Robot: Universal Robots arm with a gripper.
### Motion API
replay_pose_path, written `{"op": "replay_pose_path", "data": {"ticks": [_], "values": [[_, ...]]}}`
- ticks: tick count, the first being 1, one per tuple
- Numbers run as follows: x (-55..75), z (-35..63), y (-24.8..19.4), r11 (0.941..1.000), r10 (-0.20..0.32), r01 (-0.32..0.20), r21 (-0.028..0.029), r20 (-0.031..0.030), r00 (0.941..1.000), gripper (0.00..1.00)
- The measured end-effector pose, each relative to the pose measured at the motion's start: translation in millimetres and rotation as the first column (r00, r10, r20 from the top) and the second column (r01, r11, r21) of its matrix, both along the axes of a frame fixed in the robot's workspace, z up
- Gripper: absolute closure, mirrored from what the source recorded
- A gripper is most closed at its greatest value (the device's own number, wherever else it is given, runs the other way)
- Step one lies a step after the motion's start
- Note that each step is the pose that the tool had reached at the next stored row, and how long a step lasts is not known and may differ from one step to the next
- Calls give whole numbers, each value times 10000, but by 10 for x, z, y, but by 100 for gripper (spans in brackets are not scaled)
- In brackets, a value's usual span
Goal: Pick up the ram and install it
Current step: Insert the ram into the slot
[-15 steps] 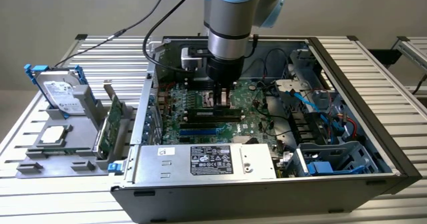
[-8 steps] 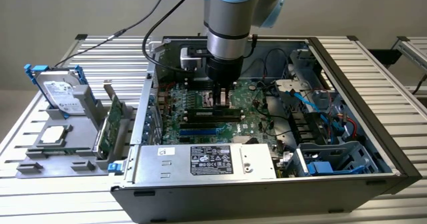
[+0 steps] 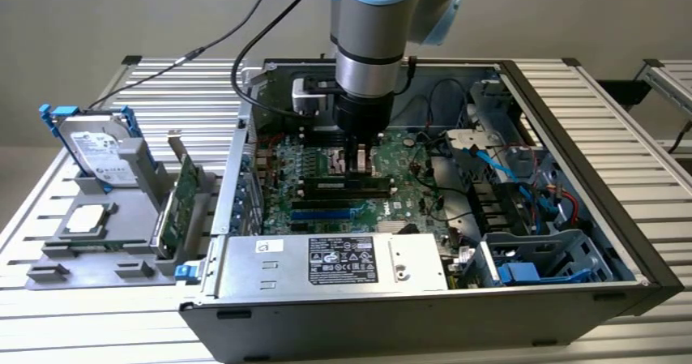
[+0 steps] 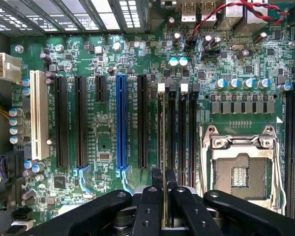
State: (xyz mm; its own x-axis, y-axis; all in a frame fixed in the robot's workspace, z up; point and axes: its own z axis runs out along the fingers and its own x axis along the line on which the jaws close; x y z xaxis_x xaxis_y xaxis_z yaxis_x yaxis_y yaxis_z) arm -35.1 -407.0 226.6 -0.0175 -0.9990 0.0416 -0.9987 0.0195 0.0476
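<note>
From where I stand, the room is plain: a pale grey wall (image 3: 97, 7) behind a table (image 3: 97, 336) of ribbed aluminium slats. An open computer case (image 3: 433, 323) lies on the table with its inside facing up. Beside the case, on the exterior view's left, a grey tray (image 3: 65, 254) holds a hard drive (image 3: 100, 152) propped upright and a large green expansion card (image 3: 178, 202) standing on edge. The arm (image 3: 368, 48) reaches straight down into the case, trailing black cables (image 3: 246, 40), and its gripper (image 3: 364, 160) is low over the motherboard (image 3: 308, 157). Along the near wall of the case sits a labelled power supply (image 3: 335, 259), with a blue-trimmed drive cage (image 3: 540, 254) in the corner next to it.

From the wrist, looking down into the case, the gripper (image 4: 164, 173) is clamped on the ram (image 4: 165, 206), which is seen edge-on as a thin strip pinched between the black fingers (image 4: 150, 201). It hangs lengthwise over the black memory slots (image 4: 182, 132); I cannot tell whether it touches one. These slots lie between the open CPU socket (image 4: 241, 169) and a row of expansion slots, one of them blue (image 4: 120, 123) and one white (image 4: 38, 115). A red wire (image 4: 221, 12) loops at the board's far edge.
</note>
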Motion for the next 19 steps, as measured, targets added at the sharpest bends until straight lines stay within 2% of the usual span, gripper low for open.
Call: {"op": "replay_pose_path", "data": {"ticks": [5, 10, 16, 19], "values": [[0, -9, 12, 10000, 6, -6, -51, 0, 10000, 86], [-3, -10, 19, 10000, 9, -9, -68, 11, 10000, 86], [-16, -10, 24, 10000, 10, -10, -74, 121, 9999, 86], [-34, -10, 26, 10000, 11, -10, -83, 143, 9999, 86]]}}
